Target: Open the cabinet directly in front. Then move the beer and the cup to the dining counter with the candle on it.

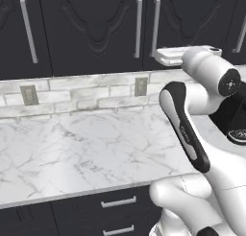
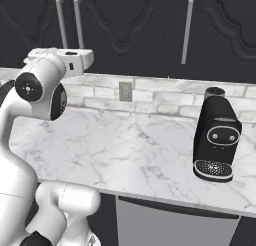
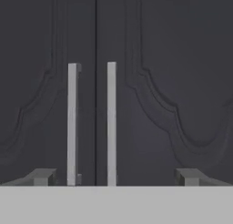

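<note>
The black cabinet (image 1: 96, 29) hangs straight ahead with both carved doors shut. Its two long silver handles (image 3: 72, 123) (image 3: 111, 123) stand side by side along the centre seam, also seen from the base (image 1: 138, 26) (image 2: 77, 22). My gripper (image 3: 116, 177) is open and level with the handles' lower ends, a short way in front of the doors. Its fingertips (image 3: 43, 176) stand wide apart, and the two handles lie in the left half of the gap between them. Nothing is held. The beer, cup, dining counter and candle are out of view.
Below the cabinet runs a marble worktop (image 1: 81, 153) with a tile backsplash and outlets (image 1: 29, 94). A black coffee machine (image 2: 217, 140) stands on it to the right. Drawers (image 1: 117, 201) sit under the front edge.
</note>
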You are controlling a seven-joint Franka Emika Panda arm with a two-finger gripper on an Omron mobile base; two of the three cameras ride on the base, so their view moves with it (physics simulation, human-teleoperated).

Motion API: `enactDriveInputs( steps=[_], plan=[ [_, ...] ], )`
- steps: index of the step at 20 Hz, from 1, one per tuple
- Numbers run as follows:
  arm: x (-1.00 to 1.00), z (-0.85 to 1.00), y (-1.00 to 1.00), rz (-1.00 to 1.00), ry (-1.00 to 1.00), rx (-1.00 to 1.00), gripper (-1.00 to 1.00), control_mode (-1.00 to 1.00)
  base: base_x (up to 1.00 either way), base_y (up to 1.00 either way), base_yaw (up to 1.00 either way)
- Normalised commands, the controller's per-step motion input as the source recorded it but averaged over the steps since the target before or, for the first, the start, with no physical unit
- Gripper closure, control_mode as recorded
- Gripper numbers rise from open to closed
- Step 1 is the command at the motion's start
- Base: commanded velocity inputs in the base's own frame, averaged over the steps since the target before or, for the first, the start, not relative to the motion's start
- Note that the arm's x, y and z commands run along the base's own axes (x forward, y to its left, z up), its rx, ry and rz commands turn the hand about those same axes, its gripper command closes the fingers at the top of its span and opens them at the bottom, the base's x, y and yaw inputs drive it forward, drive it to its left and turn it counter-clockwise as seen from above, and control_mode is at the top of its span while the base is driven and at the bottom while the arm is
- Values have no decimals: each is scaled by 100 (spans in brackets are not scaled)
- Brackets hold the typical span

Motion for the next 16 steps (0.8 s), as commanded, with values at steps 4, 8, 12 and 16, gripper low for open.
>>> enactDriveInputs(
  steps=[4,8,12,16],
  plan=[
    [56,0,16,0,0,0,-100,-100,0,0,0],
    [67,0,28,0,0,0,-100,-100,0,0,0],
    [87,0,33,-1,4,0,-100,-100,0,0,0],
    [100,0,4,0,18,0,-100,-100,0,0,0]
  ],
)
